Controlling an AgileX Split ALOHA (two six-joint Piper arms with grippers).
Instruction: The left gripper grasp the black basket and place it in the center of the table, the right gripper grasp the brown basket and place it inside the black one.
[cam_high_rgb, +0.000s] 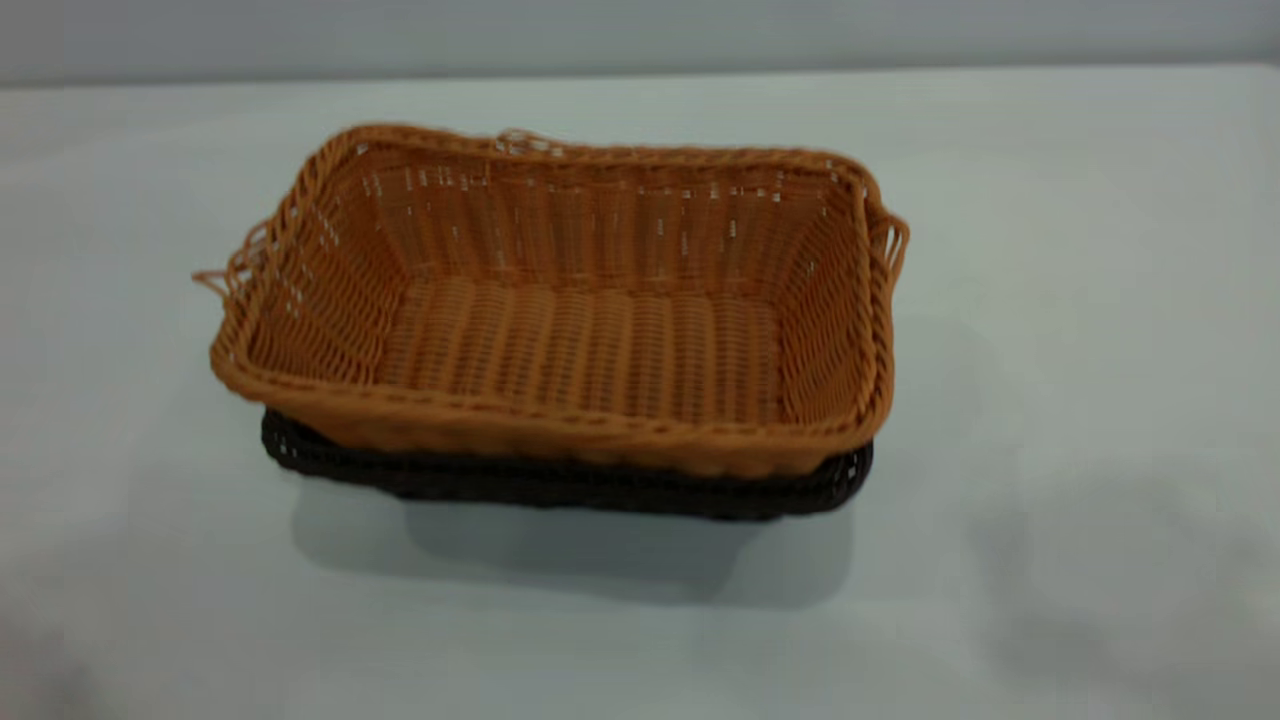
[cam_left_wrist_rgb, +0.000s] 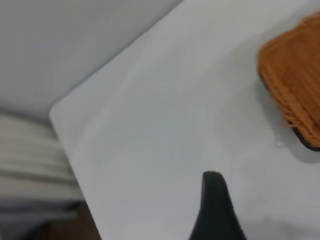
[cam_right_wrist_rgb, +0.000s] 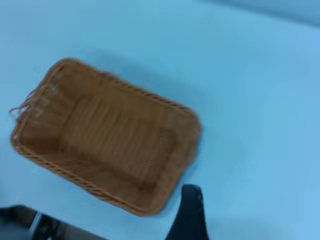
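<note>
1. So from my seat, the brown basket (cam_high_rgb: 590, 330) is already nested inside the black basket (cam_high_rgb: 560, 485). All I can see of the black one is a dark strip of rim and wall poking out under the near edge of the brown one.

2. The stack sits about mid-counter (cam_high_rgb: 1080, 300) in the exterior view, long axis running left-right across that view. The brown basket looks a bit tilted, left end riding higher, so I'd guess it isn't fully seated.

3. Neither arm shows in the exterior view, so both are well clear of the stack.

4. Right gripper (cam_right_wrist_rgb: 189, 212): only one dark finger visible in its wrist view, so I cannot tell if it's apart or together. It's holding nothing. The baskets lie below and just ahead of that finger, so I'd call this the nearer arm.

5. Left gripper (cam_left_wrist_rgb: 215, 205): same deal, one finger visible, cannot tell the state. The baskets only clip the edge of its view, well apart from it, off toward the counter's middle.

6. My read: the placing looks basically done. If a nudge is needed, the right arm has the shorter reach.
</note>
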